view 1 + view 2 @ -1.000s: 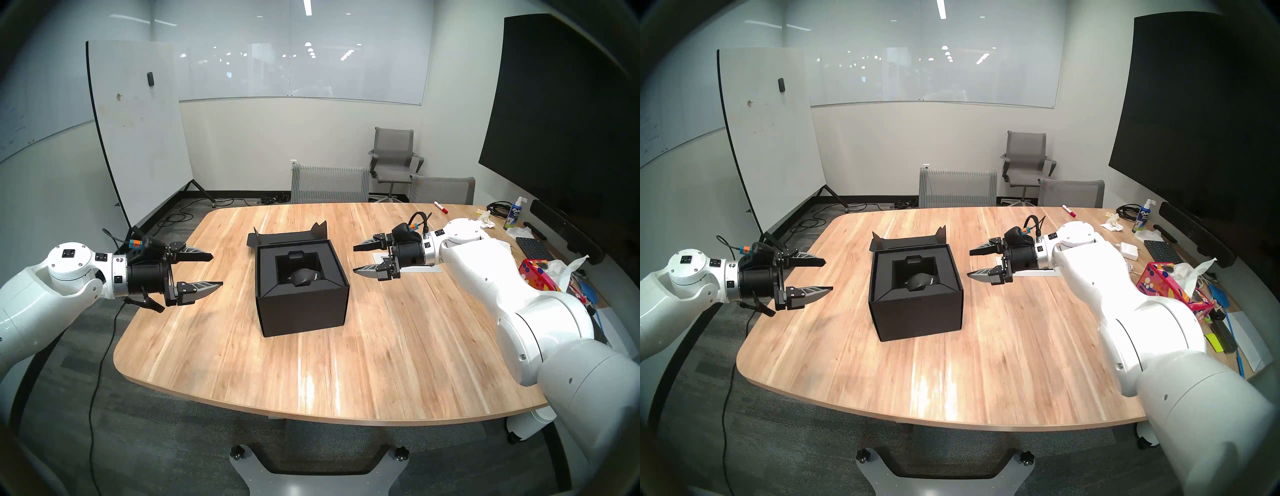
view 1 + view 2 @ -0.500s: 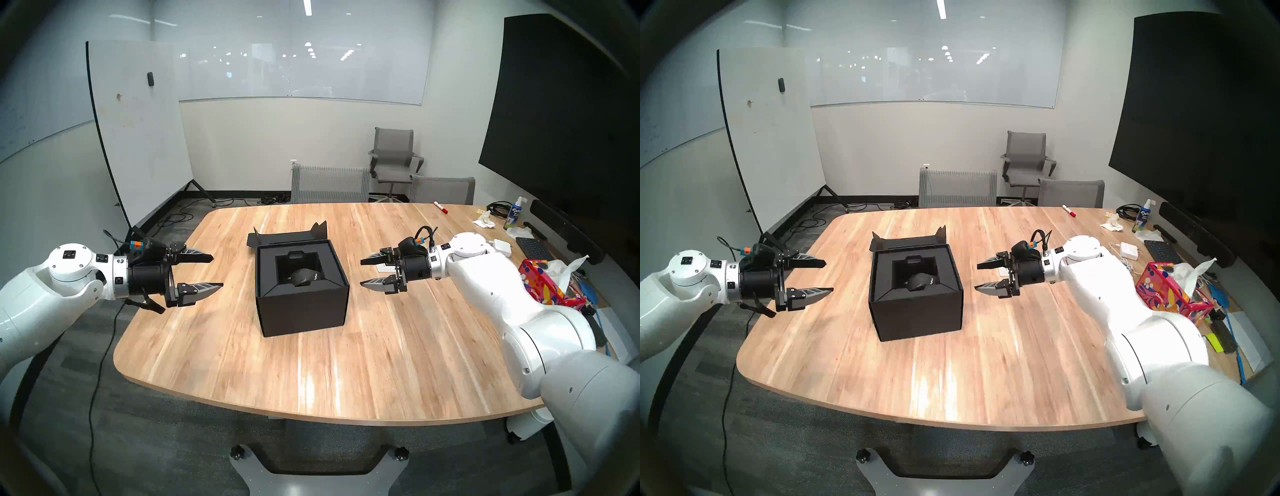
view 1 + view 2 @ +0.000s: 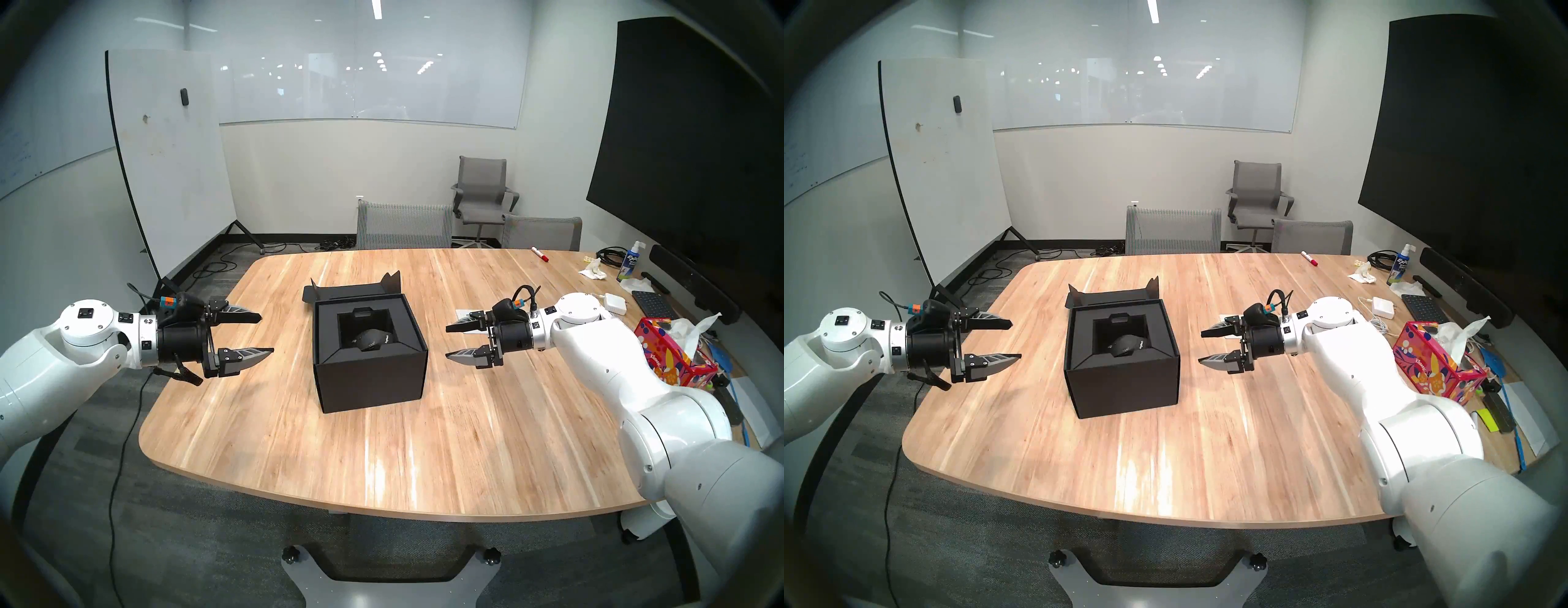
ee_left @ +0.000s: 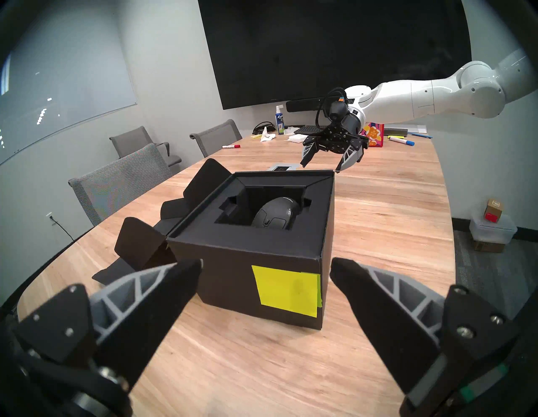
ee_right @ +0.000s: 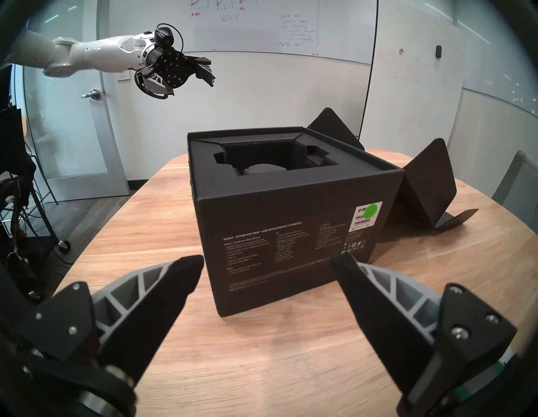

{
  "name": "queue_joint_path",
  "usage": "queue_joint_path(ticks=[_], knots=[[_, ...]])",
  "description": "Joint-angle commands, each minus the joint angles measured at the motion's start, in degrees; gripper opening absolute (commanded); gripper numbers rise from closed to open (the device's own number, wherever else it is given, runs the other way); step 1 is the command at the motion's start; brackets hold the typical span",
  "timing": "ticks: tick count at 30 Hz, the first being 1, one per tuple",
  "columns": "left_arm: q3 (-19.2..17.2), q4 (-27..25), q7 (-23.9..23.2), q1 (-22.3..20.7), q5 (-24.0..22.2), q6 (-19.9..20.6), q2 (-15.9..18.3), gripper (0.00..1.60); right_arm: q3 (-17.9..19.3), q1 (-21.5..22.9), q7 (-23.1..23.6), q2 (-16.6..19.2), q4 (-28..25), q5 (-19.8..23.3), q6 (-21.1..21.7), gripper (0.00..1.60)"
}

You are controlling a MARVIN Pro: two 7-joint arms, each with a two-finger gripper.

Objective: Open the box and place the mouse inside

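Black left gripper (image 3: pixel 266 333) hovers left of box (image 3: pixel 369 378), jaws wide, holding nothing. Box in table (image 3: pixel 424 446) middle, lid (image 3: pixel 348 292) folded back for access; mouse (image 3: pixel 373 339) already sits in recess. Right gripper (image 3: pixel 450 342) hovers right, jaws wide, empty; task looks done.

mouse (image 3: pixel 372 340) in box (image 3: pixel 369 382) (lid back) | box mid-table (image 3: pixel 466 446) | pincers flank it

Even, bright overhead light from a ceiling strip (image 3: pixel 375 8); soft glare streaks the wooden table (image 3: pixel 488 424) nearest the camera. Shadows faint. Fisheye curvature and dark rim surround it. Wrist views sharp, near fingers slightly soft.
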Motion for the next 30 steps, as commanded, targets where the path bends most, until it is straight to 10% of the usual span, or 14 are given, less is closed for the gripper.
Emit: queue_joint_path(ticks=[1,30], knots=[[-0.55,-0.13,0.03,-0.58,-0.10,-0.15,0.22,1.60,0.69,-0.08,-0.08,0.57,-2.86,0.58,-0.15,1.60],[0.05,-0.15,0.56,-0.81,-0.11,-0.17,0.37,1.60,2.61,-5.27,-0.08,2.05,-12.00,0.69,0.46,1.60]])
